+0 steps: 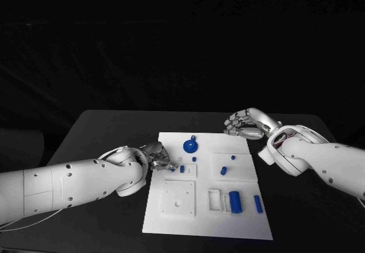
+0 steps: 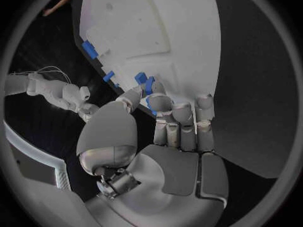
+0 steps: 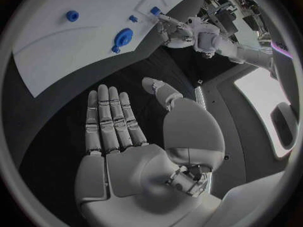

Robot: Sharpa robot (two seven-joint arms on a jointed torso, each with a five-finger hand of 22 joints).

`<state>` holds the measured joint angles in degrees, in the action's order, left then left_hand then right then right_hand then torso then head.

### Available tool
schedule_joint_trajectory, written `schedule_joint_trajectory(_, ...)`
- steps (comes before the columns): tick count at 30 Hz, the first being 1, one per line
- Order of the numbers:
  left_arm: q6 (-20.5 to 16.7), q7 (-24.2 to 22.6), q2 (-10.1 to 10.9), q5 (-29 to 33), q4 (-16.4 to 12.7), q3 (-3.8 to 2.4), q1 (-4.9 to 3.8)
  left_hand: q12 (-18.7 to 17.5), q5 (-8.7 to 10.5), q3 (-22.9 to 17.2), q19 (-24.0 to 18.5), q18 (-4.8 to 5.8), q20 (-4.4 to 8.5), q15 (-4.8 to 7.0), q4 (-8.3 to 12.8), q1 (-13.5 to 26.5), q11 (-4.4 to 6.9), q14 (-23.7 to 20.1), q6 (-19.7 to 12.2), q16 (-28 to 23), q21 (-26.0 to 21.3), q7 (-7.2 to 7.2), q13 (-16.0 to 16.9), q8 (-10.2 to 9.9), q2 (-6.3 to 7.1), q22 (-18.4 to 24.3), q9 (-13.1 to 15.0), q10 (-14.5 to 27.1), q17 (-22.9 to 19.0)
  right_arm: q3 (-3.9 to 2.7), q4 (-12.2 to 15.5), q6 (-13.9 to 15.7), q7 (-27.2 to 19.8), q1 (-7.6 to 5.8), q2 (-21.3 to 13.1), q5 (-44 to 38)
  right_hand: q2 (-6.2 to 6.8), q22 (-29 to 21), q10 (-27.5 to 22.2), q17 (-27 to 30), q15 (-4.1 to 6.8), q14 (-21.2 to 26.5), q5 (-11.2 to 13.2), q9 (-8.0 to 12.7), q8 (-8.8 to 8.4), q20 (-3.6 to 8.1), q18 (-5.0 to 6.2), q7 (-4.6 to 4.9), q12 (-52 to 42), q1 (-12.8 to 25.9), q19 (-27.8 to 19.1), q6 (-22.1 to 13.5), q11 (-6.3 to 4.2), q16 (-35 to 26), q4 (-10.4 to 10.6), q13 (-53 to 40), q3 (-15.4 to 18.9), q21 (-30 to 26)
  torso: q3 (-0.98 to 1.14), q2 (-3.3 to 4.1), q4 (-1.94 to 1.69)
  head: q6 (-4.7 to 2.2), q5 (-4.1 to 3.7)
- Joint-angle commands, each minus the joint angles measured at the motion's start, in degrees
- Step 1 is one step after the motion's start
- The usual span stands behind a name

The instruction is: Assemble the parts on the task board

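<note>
Pinching part (image 1: 172, 169) (left hand (image 1: 157, 157))

We see a matt white plastic-looking task board (image 1: 176, 213) on a matt black table (image 1: 99, 126). On that board, small blue parts (image 1: 236, 202) look like smooth plastic. Beside it, silver hands (image 1: 245, 124) have a satin metallic finish; smooth white arm shells (image 1: 68, 182) look slightly glossy.

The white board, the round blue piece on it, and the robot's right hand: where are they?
task board (image 1: 207, 224), head view, bare near edge.
round blue part (image 1: 190, 145), head view, its disc.
right hand (image 1: 245, 123), head view, middle of the hand.
</note>
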<state>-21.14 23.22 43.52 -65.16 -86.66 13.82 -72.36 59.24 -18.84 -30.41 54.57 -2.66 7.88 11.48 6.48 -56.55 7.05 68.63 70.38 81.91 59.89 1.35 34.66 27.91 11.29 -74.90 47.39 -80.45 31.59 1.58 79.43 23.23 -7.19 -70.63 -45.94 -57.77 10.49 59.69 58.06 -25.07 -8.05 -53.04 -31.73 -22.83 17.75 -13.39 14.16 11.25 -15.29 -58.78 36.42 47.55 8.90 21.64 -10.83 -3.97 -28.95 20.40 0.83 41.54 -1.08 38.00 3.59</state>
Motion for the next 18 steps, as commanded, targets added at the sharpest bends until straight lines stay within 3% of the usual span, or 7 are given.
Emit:
schedule_joint_trajectory(1, -1.0, -0.8, 0.0, -2.8, -0.2, -0.01, 0.02, -0.2, 0.26, -2.9, -0.1, -0.13, 7.54, 0.59, 3.1, -3.4, 0.16, 0.1, -0.1, -0.1, 0.3, -0.02, -0.1, -0.4, -3.11, -0.8, 0.0, -0.1, -0.1, -0.02, 0.1, -0.5, -0.6, 0.02, 0.0, -0.1, 0.24, 0.1, 0.5, 0.1, -0.05, -0.2, -0.3, 0.1, 0.24, -0.22, -0.25, -0.01, 0.4, 0.0, -0.3, -0.4, 0.10, -0.2, 0.2, 0.1, 0.2, -0.3, 0.00, -0.01, -0.02, 0.06, 0.05)
schedule_joint_trajectory(18, -3.0, -0.8, 0.1, -6.3, -0.2, 0.00, 0.77, -0.2, 0.33, -2.9, -0.1, -0.12, 7.53, 0.59, 3.2, -3.4, 0.21, 0.2, 0.0, -0.1, 0.3, 0.00, -0.1, -0.4, -3.15, -0.8, -0.1, -0.1, -0.1, -0.02, 0.0, -0.5, -0.7, 0.03, 0.0, -0.1, 0.23, 0.1, 0.5, 0.1, -0.04, -0.2, -0.3, 0.1, 0.26, -0.23, -0.22, -0.02, 0.5, 0.0, -0.3, -0.4, 0.09, -0.2, 0.2, 0.1, 0.2, -0.3, 0.06, -0.02, 0.00, 0.25, 0.27)
